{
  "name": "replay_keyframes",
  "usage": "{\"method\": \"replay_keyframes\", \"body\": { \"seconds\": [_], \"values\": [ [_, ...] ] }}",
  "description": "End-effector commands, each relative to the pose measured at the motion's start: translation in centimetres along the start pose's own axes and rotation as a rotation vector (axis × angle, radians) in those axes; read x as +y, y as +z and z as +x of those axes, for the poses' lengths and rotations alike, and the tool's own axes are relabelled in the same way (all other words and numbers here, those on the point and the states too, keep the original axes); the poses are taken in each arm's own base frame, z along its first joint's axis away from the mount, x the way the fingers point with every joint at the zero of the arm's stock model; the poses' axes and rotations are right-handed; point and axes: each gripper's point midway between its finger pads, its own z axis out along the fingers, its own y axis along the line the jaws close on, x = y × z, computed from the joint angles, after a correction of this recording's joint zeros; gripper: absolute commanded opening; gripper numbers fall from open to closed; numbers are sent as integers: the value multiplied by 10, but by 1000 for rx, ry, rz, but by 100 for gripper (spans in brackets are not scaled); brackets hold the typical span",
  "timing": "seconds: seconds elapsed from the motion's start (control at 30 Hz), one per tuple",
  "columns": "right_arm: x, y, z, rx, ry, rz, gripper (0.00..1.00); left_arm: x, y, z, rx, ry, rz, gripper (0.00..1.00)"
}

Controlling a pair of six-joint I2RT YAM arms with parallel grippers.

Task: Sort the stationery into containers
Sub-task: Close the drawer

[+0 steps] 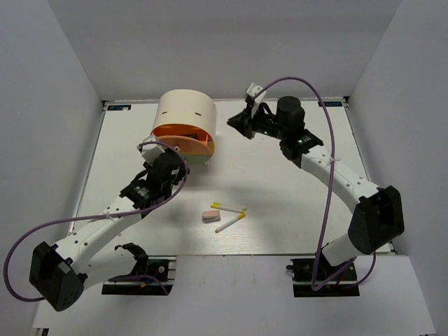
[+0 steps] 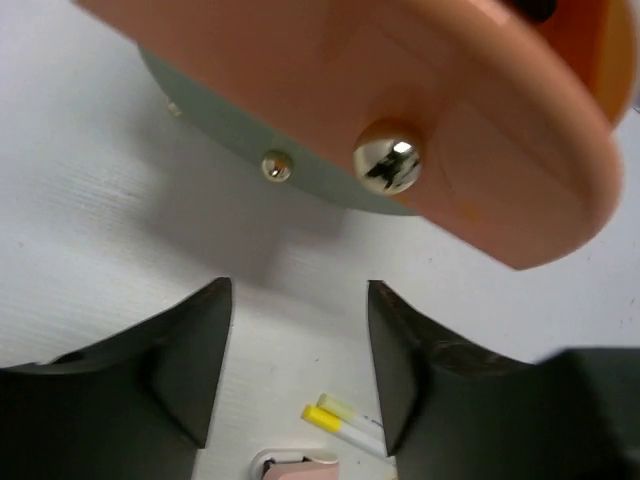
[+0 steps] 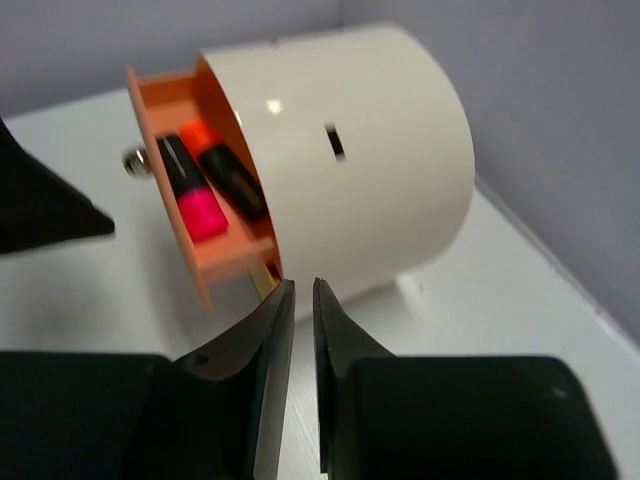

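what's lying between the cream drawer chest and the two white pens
Nothing: the table between the chest and the pens is bare in the top view.

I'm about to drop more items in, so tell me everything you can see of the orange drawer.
The orange drawer looks like smooth plastic, with a flat, rounded front and a shiny round metal knob. It stands pulled partway out of the cream chest, near the table's far edge. Inside, a pink-ended highlighter and an orange-ended highlighter lie side by side. The left gripper hangs open just in front of the knob, not touching it.
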Motion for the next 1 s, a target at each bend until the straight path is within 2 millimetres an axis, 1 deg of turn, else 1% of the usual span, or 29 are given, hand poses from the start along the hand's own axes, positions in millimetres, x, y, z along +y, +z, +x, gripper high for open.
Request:
{"method": "replay_keyframes", "body": {
  "seconds": [0.0,0.03,0.07,0.1,0.13,0.17,0.2,0.23,0.27,0.3,0.33,0.37,0.4,0.43,0.47,0.5,0.53,0.57,0.63,0.7,0.8,0.87,0.9,0.97],
  "values": [
    [-6,-23,22,67,22,49,21,-25,-5,-38,-91,-28,41,68],
    [-9,-35,33,92,39,68,23,-26,-3,-40,-97,-12,33,70],
    [-8,-38,36,97,43,68,24,-32,-2,-44,-101,-6,36,72],
    [-9,-42,39,102,49,75,26,-34,-2,-45,-96,-1,31,73],
    [-9,-50,46,113,68,87,26,-37,0,-47,-97,10,31,73],
    [-9,-53,50,120,78,91,26,-42,-1,-53,-99,17,34,73],
    [-8,-56,57,132,87,92,26,-42,3,-49,-84,43,16,73],
    [-7,-61,53,122,86,99,26,-44,5,-52,-92,41,11,73],
    [-7,-64,62,134,106,104,26,-48,4,-55,-93,51,12,73],
    [-8,-67,67,139,114,108,27,-50,6,-56,-93,62,11,73],
    [-7,-71,64,131,114,115,27,-48,8,-58,-92,63,-2,73],
    [-8,-74,68,136,120,121,27,-51,10,-59,-91,64,-3,73],
    [-8,-75,68,135,124,121,27,-49,10,-57,-86,70,-8,73],
    [-7,-78,64,128,119,122,27,-51,11,-58,-86,70,-8,73],
    [-8,-79,68,133,124,126,27,-48,13,-60,-90,65,-17,73],
    [-9,-81,70,136,133,129,27,-47,15,-58,-84,80,-23,73],
    [-9,-83,67,130,129,133,27,-50,14,-61,-89,75,-18,73],
    [-12,-85,70,133,136,140,27,-45,17,-59,-81,83,-37,73],
    [-13,-87,69,127,143,142,27,-42,19,-61,-85,78,-46,73],
    [-13,-88,69,123,148,142,27,-42,21,-59,-80,83,-51,73],
    [-14,-89,69,120,152,141,27,-36,24,-64,-88,74,-69,73],
    [-14,-92,69,121,155,146,27,-36,24,-64,-88,83,-69,73],
    [-15,-92,71,122,159,146,27,-34,28,-66,-94,77,-78,73],
    [-15,-93,72,123,162,147,27,-32,30,-69,-103,76,-82,73]
  ]
}}
